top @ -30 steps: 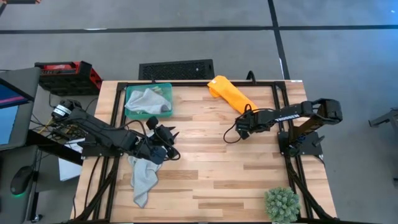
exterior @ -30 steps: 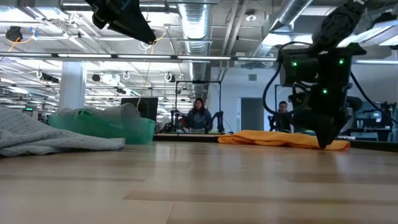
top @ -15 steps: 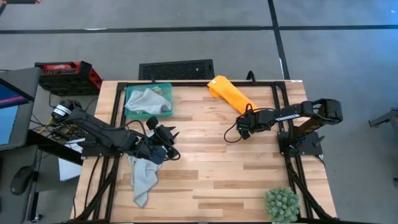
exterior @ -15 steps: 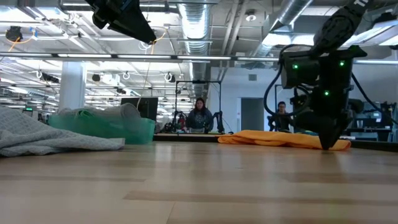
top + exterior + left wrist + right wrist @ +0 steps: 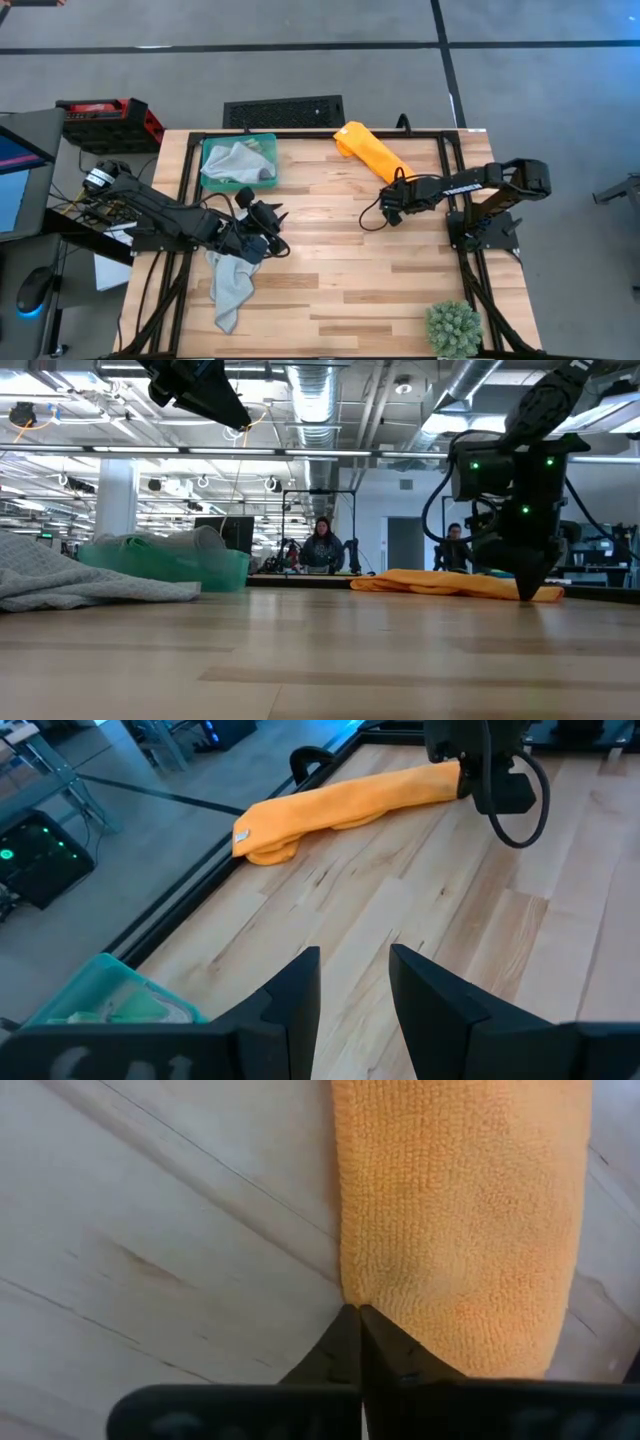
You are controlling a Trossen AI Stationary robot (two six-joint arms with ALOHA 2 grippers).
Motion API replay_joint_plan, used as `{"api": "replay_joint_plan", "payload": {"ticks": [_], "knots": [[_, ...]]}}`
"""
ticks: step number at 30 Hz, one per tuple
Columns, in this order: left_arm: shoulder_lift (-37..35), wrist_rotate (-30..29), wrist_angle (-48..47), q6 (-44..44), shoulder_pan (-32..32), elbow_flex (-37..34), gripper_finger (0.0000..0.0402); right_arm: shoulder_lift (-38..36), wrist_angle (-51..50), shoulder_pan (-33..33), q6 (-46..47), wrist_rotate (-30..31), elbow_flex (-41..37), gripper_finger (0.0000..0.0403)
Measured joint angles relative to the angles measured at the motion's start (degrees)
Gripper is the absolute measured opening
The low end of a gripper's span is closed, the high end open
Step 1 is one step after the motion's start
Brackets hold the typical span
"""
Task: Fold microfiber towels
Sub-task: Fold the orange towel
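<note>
The orange towel [image 5: 370, 150] lies bunched lengthwise on the table's far right part, also seen in the low view [image 5: 450, 582]. My right gripper [image 5: 393, 195] points down at its near end, shut on it [image 5: 354, 1312]. A pale grey towel [image 5: 230, 285] lies crumpled at the near left. My left gripper [image 5: 355, 985] hangs open and empty above the table beside it [image 5: 268, 215]. Another grey towel [image 5: 238, 160] sits in the green tray [image 5: 210, 183]. My right gripper pinches the near corner of the orange towel's end [image 5: 352, 1295] between its two fingertips. The fingers come from above, pointing down. The towel lies flat on the table, slack; one layer or several, I cannot tell.
A spiky green plant ball [image 5: 453, 328] stands at the near right corner. The green tray sits at the far left. The table's middle is bare wood [image 5: 330, 250]. People sit in the room beyond the table [image 5: 322, 545].
My right gripper has shut at the orange towel's near end, sinking slightly and otherwise staying in place. The towel has not moved.
</note>
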Motion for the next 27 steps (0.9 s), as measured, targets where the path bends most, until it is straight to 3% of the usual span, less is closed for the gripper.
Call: {"api": "replay_joint_plan", "payload": {"ticks": [10,17,27], "knots": [[0.0,0.1,0.0,-2.8,0.0,0.0,0.0114,0.0,2.6,8.5,3.7,-0.1,-0.1,0.0004],[0.5,4.4,0.1,-6.9,0.0,0.0,0.0114,0.2,5.1,17.0,5.6,-3.9,2.5,0.0004],[11.2,6.7,4.3,-8.0,0.0,0.0,0.0114,0.2,4.8,29.1,4.2,-0.5,9.9,0.0002]]}}
